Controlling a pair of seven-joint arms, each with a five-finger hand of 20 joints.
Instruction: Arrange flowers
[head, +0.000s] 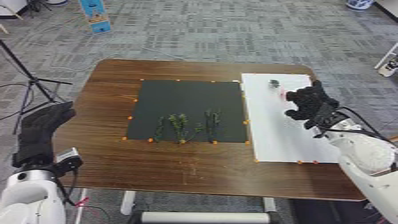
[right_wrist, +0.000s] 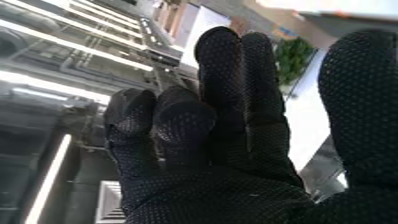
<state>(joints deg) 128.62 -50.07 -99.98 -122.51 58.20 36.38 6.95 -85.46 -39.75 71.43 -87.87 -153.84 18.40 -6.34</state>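
1. Head view: holds right hand (head: 311, 102) over white mat's (head: 286, 137) outer edge, near sprig (head: 274, 83).
2. Right wrist view: has fingers (right_wrist: 222, 70) released, some bent.
3. Head view: extends left hand (head: 43, 131), released, beside surface (head: 182, 175); shows stems (head: 180, 129) on black mat (head: 188, 97).

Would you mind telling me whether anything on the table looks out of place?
Nothing clearly stands out. The green stems lie on the black sheet; only a small green piece and a pink one sit apart, at the far end of the white sheet, which may be intended.

Stems (head: 180, 129) on mat (head: 188, 97), sheet (head: 286, 142) to its right, sprig (head: 274, 83) on sheet
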